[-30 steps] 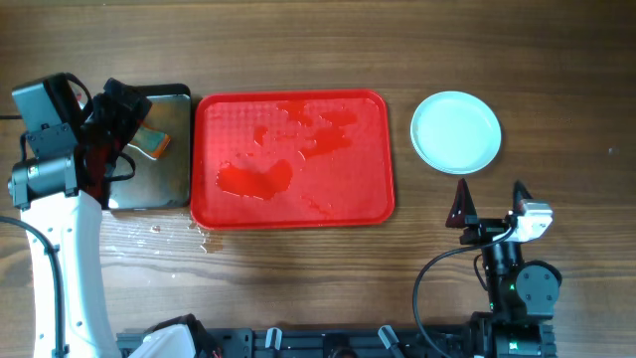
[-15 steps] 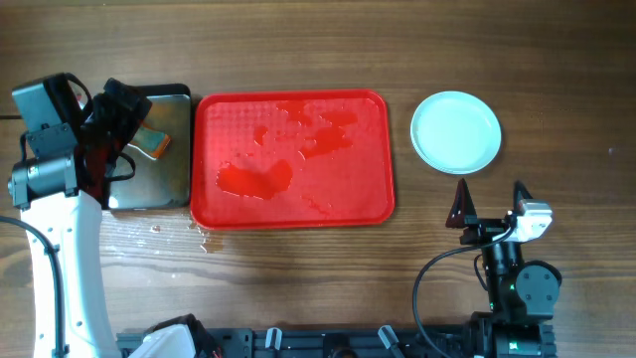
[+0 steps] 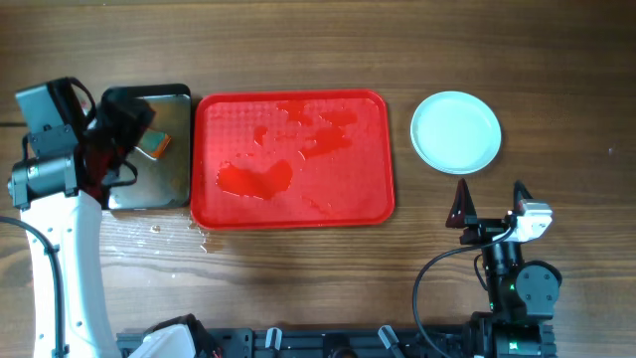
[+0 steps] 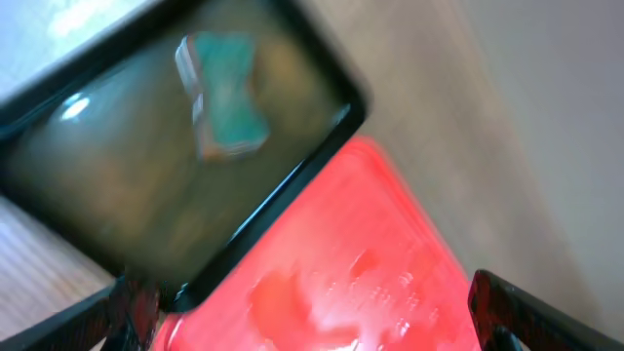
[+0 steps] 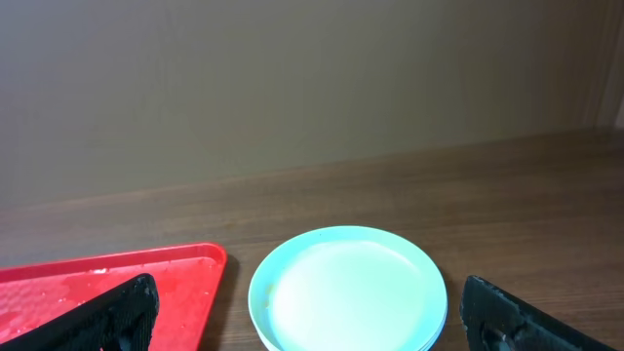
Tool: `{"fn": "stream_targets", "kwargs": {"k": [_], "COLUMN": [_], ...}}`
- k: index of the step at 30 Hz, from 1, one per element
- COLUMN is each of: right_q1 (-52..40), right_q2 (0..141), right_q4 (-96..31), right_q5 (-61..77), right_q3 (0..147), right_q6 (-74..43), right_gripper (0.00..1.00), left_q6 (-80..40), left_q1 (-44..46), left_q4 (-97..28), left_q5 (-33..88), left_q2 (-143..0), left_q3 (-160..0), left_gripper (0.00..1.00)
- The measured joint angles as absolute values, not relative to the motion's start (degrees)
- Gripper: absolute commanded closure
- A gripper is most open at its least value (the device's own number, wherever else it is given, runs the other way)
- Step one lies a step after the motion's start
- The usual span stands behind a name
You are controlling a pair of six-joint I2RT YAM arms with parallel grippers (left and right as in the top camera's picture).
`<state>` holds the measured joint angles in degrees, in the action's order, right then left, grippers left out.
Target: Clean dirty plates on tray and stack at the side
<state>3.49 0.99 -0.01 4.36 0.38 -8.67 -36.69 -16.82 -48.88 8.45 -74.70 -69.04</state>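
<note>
The left gripper point(image 3: 121, 119) is being held wide open above the black tray point(image 3: 164, 181), toward the left edge of the table point(image 3: 298, 40). In the left wrist view its 2 fingers point(image 4: 507, 307) are being shown at the bottom corners of the frame, well apart, and nothing is being gripped between them. A green sponge point(image 3: 152, 142) is being carried in the far half of the black tray. The left wrist view is blurred, so finer detail cannot be told.

The right gripper point(image 3: 489, 205) is being held toward the near-right corner of the table, likewise spread wide, with its 2 fingers point(image 5: 102, 317) at opposite bottom corners of the right wrist view. Nothing is being held, and the plates are not being touched.

The plates point(image 3: 456, 131) are being shown as 1 stack on the bare wood, off the tray, toward the far-right corner and just beyond the right gripper. Layered rims are being shown at the stack's near edge, but the count cannot be told.

The tray point(image 3: 348, 189) is being shown mid-table, nearer the far edge, its left rim just beside the black tray. Whether the rims touch cannot be told. Only wet patches point(image 3: 256, 179) are being carried on it, and droplets point(image 3: 199, 237) are being shown on the wood at its near-left corner.

A strip of bare wood is being left between the tray's right rim and the stack. Wider bare wood is being shown along the far edge, toward the right edge, and along the near edge between the 2 arm bases.
</note>
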Motion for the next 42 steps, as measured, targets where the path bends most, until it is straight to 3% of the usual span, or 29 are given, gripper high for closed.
{"fn": "stream_targets", "kwargs": {"k": [4,8,18,22,31,38,42], "right_q1": [3.49,3.49,3.49,3.49,3.49,3.49,3.49], "right_q2": [0.99,0.97,0.86,0.82,0.80,0.78,0.78], "right_q4": [-0.01,-0.01,-0.01,-0.03,-0.03,-0.03,-0.01], "right_q5": [4.21,4.16,3.97,3.97,3.97,3.97,3.97], "right_q3": [0.38,0.38,0.38,0.38,0.38,0.38,0.38], "right_q6": [-8.67,-8.67,-8.64,-8.64,-8.64,-8.64,-8.64], "right_gripper": [0.00,0.00,0.00,0.00,0.00,0.00,0.00], "left_q6": [-36.64,-33.85,-28.53,-28.45,-27.18,-20.12,-18.65], "left_q1": [-16.38,-13.43,-4.49,-4.43,-2.57,1.54,1.56], "left_q4": [-51.86,-46.30,-2.04,6.42,7.27,-3.64,-3.70], "left_q5": [8.23,8.03,8.05,8.05,8.05,7.75,6.68], "left_q2": [-74.72,-73.28,-50.09,-39.48,-20.67,-6.39,-1.50], "left_q3": [-68.27,-61.19,-21.96,-9.93,-1.54,-0.73,-0.69], "left_gripper": [0.00,0.00,0.00,0.00,0.00,0.00,0.00]}}
